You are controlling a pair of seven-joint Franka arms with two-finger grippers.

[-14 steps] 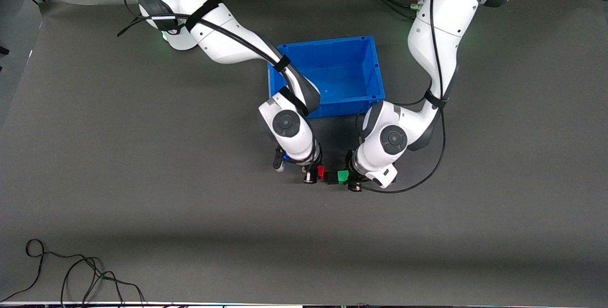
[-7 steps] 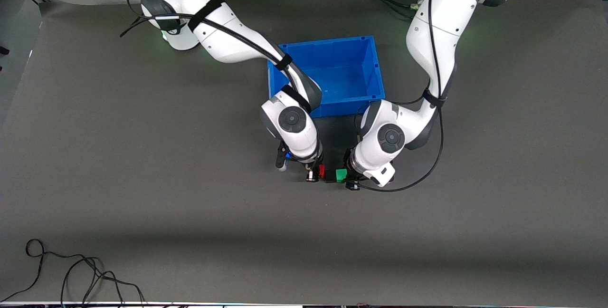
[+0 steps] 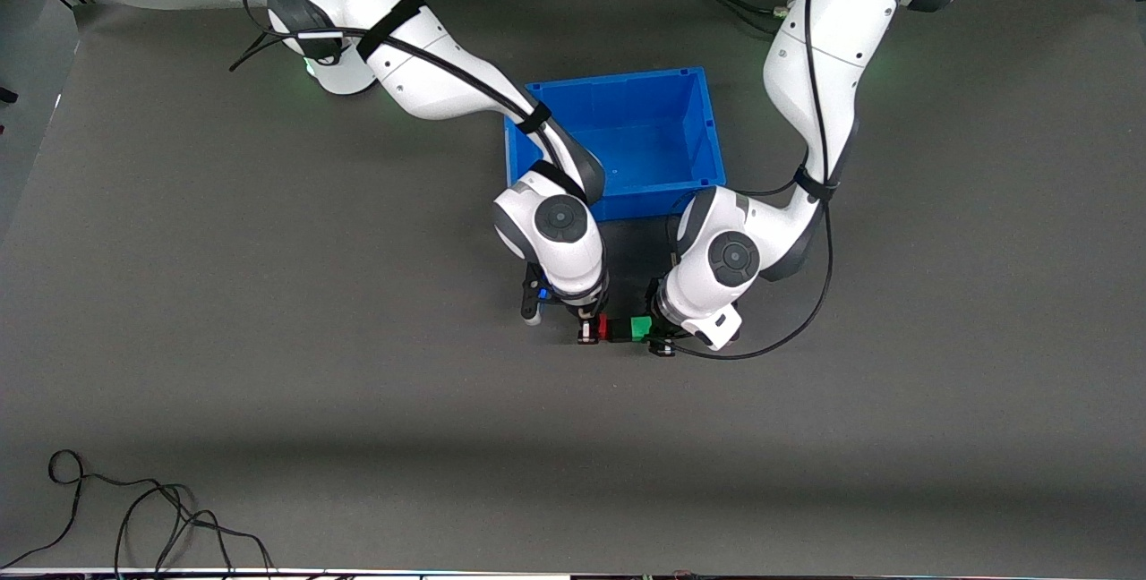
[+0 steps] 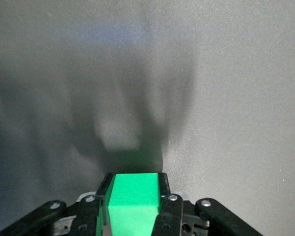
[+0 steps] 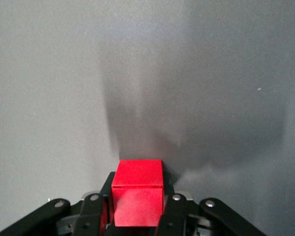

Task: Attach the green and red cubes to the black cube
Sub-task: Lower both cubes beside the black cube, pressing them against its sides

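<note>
Grey matting covers the bench, with a blue bin at its middle. Just nearer the front camera than the bin, the right gripper has its jaws clenched on the red cube, and the left gripper clamps the green cube. Between them sits the black cube, hard to make out. I'd judge the joining step is underway; next, both must open to let go.
</note>
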